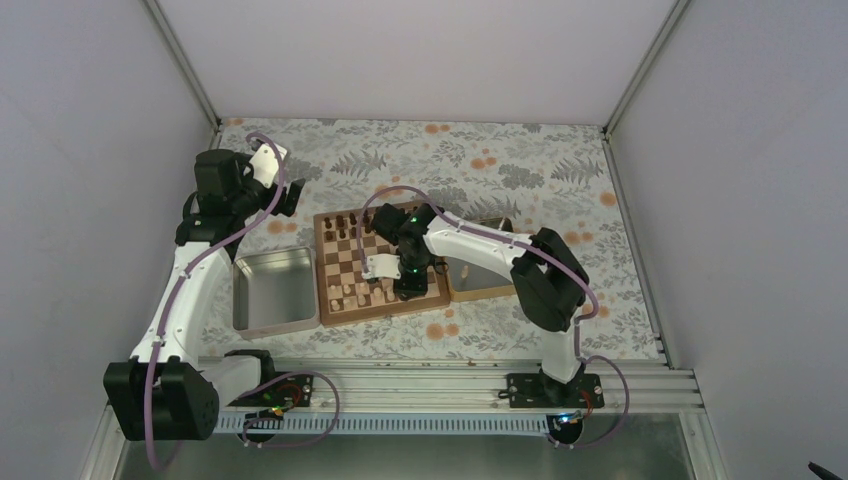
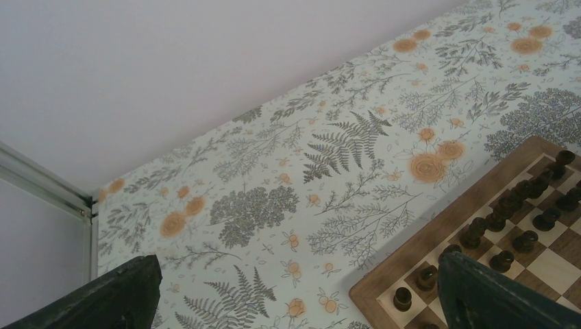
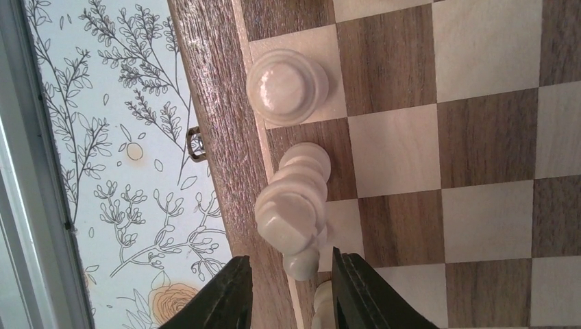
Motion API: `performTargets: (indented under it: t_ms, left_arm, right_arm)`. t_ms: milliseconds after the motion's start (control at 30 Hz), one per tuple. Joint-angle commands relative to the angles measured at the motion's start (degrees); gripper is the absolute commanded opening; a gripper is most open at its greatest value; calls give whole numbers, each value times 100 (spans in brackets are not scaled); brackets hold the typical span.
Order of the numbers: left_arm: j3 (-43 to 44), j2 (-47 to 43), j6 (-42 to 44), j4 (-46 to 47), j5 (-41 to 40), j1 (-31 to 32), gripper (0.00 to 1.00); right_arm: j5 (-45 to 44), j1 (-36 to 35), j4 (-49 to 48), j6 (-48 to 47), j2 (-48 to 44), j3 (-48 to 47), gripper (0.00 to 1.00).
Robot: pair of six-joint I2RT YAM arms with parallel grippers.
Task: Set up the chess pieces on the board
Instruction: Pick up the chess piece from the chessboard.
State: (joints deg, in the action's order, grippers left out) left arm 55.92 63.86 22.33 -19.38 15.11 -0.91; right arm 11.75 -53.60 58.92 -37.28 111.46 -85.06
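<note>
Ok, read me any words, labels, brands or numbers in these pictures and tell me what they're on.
None: no readable words, numbers or logos show on the board, the chess pieces, the metal tray or the flowered tablecloth.

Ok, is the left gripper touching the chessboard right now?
Apart. The top view shows tablecloth between the left gripper and the board's far left corner.

Plain pale walls (image 1: 400, 50) enclose three sides. The tabletop (image 1: 520, 160) carries a floral print, and an aluminium rail (image 1: 440, 378) runs along its near edge.
</note>
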Motion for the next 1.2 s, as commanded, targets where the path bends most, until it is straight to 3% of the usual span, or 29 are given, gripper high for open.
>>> performTargets:
  t_ms: [0,467,700,1167]
  left_arm:
    - [-53,-57,69,28,80,-24,100]
    - [-46,-49,70,9,79,-21,100]
    - [-46,-41,69,12,89,-23,100]
    - [-36,-40,57,19,80,-24,100]
  right_arm:
    - [-70,-49,-36,-43,70,-113,32]
    - [-326,-70,-193,84,226,-119,24]
    - [-355,-70,-224,132,241,-125,9]
    - [-551,15,-257,154,97,-352,5]
